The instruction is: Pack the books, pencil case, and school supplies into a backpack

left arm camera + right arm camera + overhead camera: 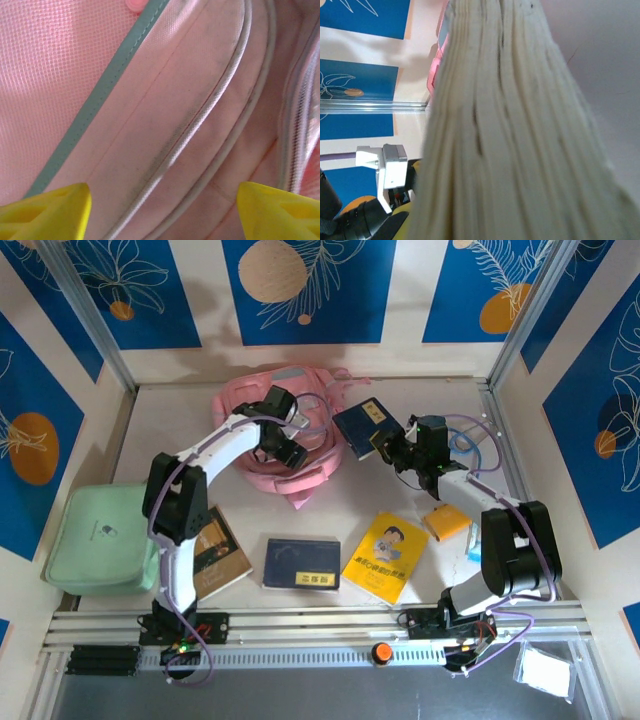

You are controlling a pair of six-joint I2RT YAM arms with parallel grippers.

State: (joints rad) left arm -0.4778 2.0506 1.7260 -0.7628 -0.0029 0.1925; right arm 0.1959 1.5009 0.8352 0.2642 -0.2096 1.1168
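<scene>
Bright, even light from above throws soft shadows on the desk. Glare streaks the backpack up close; the book, near the lens, is blurred.

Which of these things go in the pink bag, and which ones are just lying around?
For the job:
- backpack
- far navy book
- near navy book
- yellow book
- brown book
- pencil case

Just lying about:
- pale green pouch
- clear plastic packet
</scene>
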